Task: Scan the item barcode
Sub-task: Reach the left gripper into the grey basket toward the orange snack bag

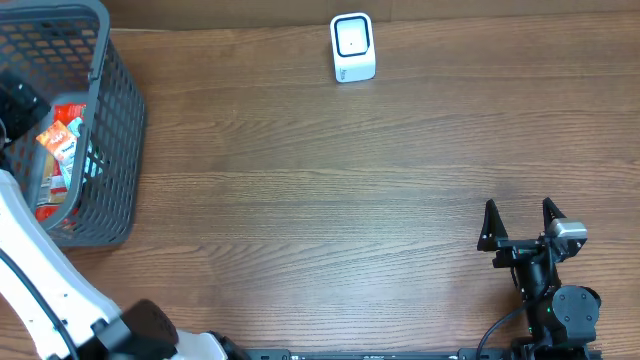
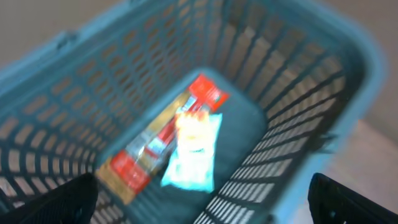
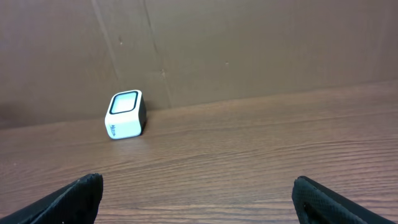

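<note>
Several packaged items lie in the grey-blue mesh basket (image 1: 120,110) at the table's far left. The left wrist view is blurred and shows a long red-and-gold packet (image 2: 158,140) with a white-and-cyan pouch (image 2: 196,152) partly over it on the basket floor (image 2: 249,124). My left gripper (image 2: 202,202) hovers open above the basket, nothing between its fingers; in the overhead view it (image 1: 20,105) is over the basket's left side. The white barcode scanner (image 1: 352,47) stands at the table's back edge. My right gripper (image 1: 520,225) stands open and empty near the front right, facing the scanner (image 3: 124,115).
The basket's tall mesh walls (image 2: 292,118) enclose the items on all sides. A brown board (image 3: 249,43) rises behind the scanner. Bare wooden tabletop (image 1: 320,210) stretches between basket, scanner and right arm.
</note>
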You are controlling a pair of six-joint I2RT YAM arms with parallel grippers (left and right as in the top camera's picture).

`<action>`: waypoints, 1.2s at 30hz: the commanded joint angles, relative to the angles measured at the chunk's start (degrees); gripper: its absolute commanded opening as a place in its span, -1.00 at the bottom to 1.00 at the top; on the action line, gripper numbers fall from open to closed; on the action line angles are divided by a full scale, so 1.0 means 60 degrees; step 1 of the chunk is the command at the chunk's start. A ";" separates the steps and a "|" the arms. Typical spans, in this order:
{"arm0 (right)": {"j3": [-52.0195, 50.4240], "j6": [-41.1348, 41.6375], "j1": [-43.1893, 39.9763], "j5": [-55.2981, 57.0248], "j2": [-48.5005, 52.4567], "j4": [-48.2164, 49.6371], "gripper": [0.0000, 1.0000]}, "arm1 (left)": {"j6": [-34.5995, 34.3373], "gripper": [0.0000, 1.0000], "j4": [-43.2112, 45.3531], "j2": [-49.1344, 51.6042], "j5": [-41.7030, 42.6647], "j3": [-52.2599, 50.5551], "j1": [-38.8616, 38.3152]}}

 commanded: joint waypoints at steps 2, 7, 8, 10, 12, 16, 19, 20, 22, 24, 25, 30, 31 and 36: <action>-0.0102 0.0029 -0.0055 -0.0058 -0.0076 0.0055 1.00 | -0.0215 0.99 -0.0211 0.0918 0.0419 0.0146 0.0313; -0.0102 0.0029 -0.0055 -0.0058 -0.0076 0.0055 1.00 | -0.0171 1.00 -0.0244 0.1836 0.0754 0.0142 0.0423; -0.0102 0.0029 -0.0055 -0.0058 -0.0076 0.0055 1.00 | -0.0157 0.99 -0.0262 0.2004 0.0805 0.0146 0.0433; -0.0102 0.0029 -0.0055 -0.0058 -0.0076 0.0055 1.00 | -0.0138 1.00 -0.0321 0.2393 0.0798 0.0146 0.0430; -0.0102 0.0029 -0.0055 -0.0058 -0.0076 0.0055 1.00 | -0.0142 0.99 -0.0324 0.2754 0.0801 0.0146 0.0430; -0.0102 0.0029 -0.0055 -0.0058 -0.0076 0.0055 1.00 | -0.0025 1.00 -0.0280 0.3391 0.0801 0.0142 0.0433; -0.0102 0.0029 -0.0055 -0.0058 -0.0076 0.0055 1.00 | 0.0040 0.99 -0.0186 0.3792 0.0801 0.0146 0.0430; -0.0102 0.0029 -0.0055 -0.0058 -0.0076 0.0058 1.00 | 0.0040 1.00 -0.0160 0.3898 0.0805 0.0146 0.0430; -0.0102 0.0029 -0.0055 -0.0058 -0.0076 0.0055 1.00 | 0.0044 1.00 -0.0044 0.4138 0.0812 0.0146 0.0430; -0.0102 0.0029 -0.0055 -0.0058 -0.0076 0.0058 1.00 | 0.0273 0.99 0.0091 0.4382 0.1155 0.0146 0.0430; -0.0102 0.0029 -0.0055 -0.0058 -0.0076 0.0055 1.00 | 0.0484 1.00 0.0178 0.4484 0.1494 0.0146 0.0430; -0.0102 0.0029 -0.0055 -0.0058 -0.0076 0.0058 1.00 | 0.0790 0.99 0.0484 0.4809 0.2200 0.0146 0.0419; -0.0102 0.0029 -0.0055 -0.0058 -0.0076 0.0055 1.00 | 0.0790 0.99 0.0521 0.4834 0.2193 0.0146 0.0423; -0.0102 0.0029 -0.0055 -0.0058 -0.0076 0.0055 1.00 | 0.0750 1.00 0.0492 0.4849 0.1759 0.0146 0.0430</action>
